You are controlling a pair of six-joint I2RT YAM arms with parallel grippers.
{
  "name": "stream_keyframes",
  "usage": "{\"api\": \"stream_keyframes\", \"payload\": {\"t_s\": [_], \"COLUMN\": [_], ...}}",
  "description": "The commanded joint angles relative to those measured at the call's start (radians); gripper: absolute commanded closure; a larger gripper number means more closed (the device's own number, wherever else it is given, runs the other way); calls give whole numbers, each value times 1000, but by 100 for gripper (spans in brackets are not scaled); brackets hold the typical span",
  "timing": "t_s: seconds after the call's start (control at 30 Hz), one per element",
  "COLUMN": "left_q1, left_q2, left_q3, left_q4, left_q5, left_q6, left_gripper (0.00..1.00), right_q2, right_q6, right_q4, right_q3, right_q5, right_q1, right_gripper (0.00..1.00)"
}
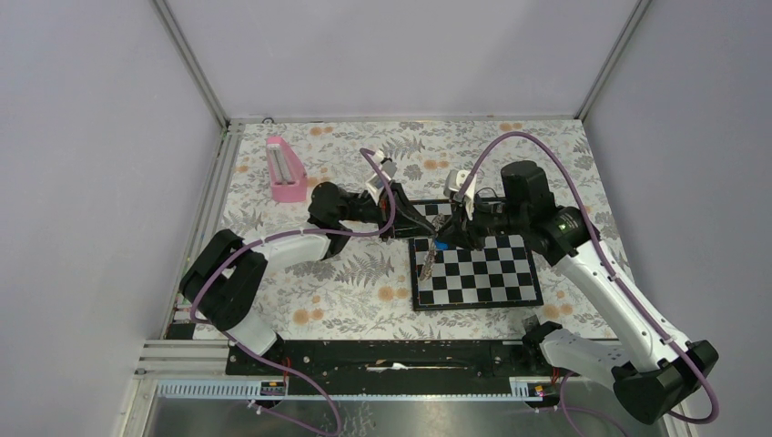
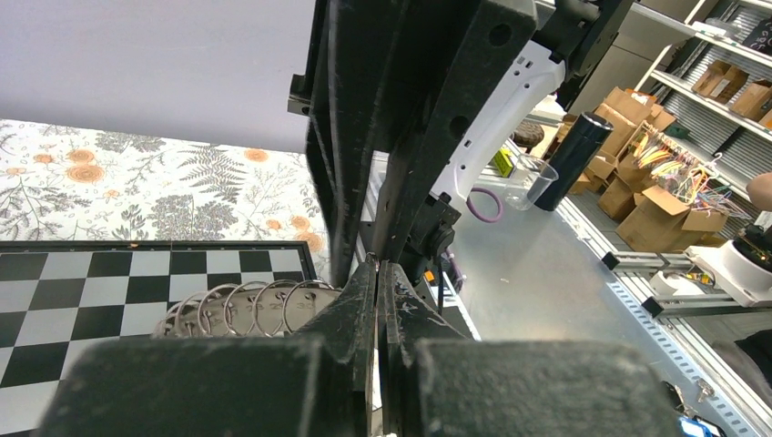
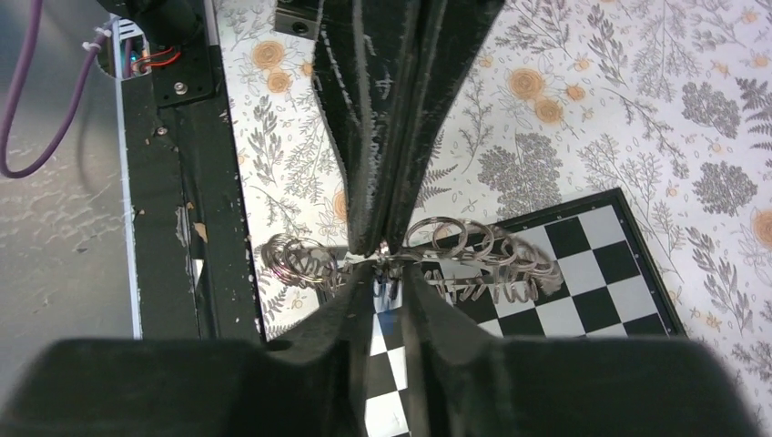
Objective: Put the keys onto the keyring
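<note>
The keyring (image 1: 426, 261) hangs over the chessboard's left edge. It is a metal band strung with several small wire rings and tags (image 2: 246, 309). My left gripper (image 1: 425, 226) is shut on its band. In the left wrist view its jaws (image 2: 377, 266) are pressed together with the rings just to their left. The right wrist view shows those left fingers (image 3: 369, 182) pinching the keyring (image 3: 473, 246) from above. My right gripper (image 1: 447, 238) meets it from the right. The blue-headed key (image 3: 387, 319) sits between its narrow jaws (image 3: 389, 273), right under the band. The key (image 1: 441, 244) appears as a blue spot.
A black-framed chessboard (image 1: 482, 273) lies on the floral tablecloth right of centre. A pink rack-like object (image 1: 285, 170) stands at the back left. A black mounting rail (image 1: 391, 355) runs along the near edge between the arm bases.
</note>
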State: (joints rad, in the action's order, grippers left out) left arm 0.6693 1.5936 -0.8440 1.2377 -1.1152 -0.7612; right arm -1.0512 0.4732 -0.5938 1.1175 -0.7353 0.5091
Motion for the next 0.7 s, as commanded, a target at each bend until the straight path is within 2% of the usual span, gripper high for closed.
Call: {"api": "stream_keyframes", "payload": {"t_s": [0.0, 0.17, 0.3, 0.47, 0.67], "left_q1": [6, 4, 4, 2, 4], "left_q2": [-8, -7, -20, -38, -41], "left_q3": [1, -15, -54, -127, -146], "left_q4": [78, 35, -118, -372, -423], "left_q5": [-17, -22, -40, -58, -45], "left_q6": [13, 52, 176, 365, 415], "left_gripper": [100, 100, 99, 86, 73], "right_q2": [2, 2, -16, -62, -134], "right_q6": [-1, 26, 56, 80, 93], "right_q4": [27, -18, -88, -200, -321], "right_q3": [49, 65, 102, 176, 268], "right_q5": [-37, -31, -1, 55, 165], "right_q1": [-6, -6, -5, 0, 37], "right_gripper": [82, 100, 100, 100, 100]}}
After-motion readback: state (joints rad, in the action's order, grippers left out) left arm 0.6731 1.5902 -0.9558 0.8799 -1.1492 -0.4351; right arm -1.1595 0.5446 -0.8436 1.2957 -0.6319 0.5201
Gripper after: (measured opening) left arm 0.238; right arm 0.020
